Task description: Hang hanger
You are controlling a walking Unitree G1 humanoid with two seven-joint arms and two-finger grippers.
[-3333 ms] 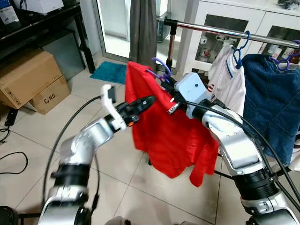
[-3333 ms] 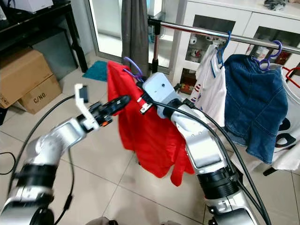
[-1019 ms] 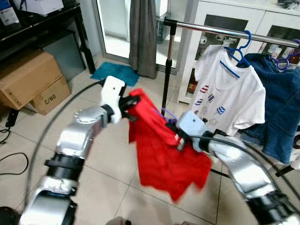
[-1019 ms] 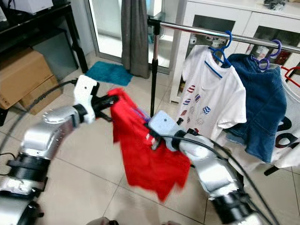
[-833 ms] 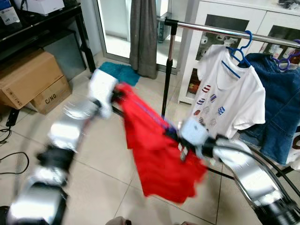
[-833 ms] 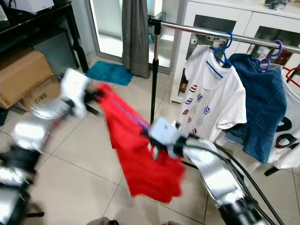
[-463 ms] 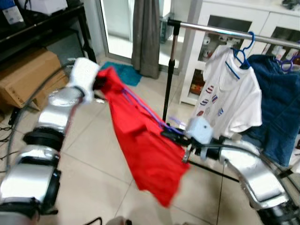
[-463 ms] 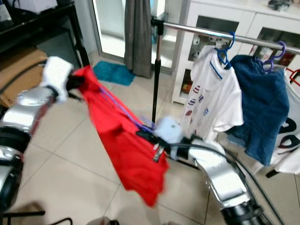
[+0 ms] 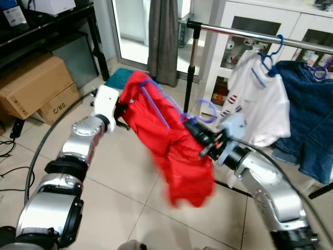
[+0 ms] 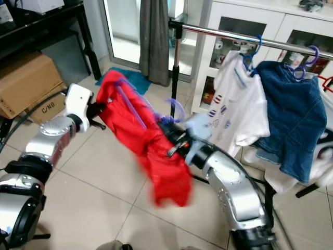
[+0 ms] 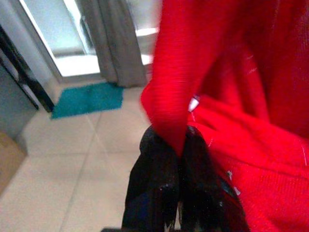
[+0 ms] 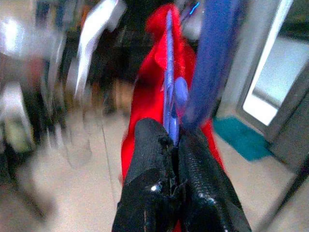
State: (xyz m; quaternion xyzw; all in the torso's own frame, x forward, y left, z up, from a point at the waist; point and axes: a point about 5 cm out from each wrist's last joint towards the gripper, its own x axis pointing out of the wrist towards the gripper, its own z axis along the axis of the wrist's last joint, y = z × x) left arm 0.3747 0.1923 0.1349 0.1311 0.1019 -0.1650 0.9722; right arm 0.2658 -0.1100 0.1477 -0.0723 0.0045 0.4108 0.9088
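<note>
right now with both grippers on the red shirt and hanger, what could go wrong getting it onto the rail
1. The left gripper pinches only a fold of the red shirt; pulling may slide it off the purple hanger.
2. The right gripper clamps the hanger near its hook, well below the rail, so the hook could snag the white shirt.

The purple hanger (image 9: pixel 156 110) carries a red shirt (image 9: pixel 174 151), sits tilted and held in the air, well apart from the metal rail (image 9: pixel 260 37).
</note>
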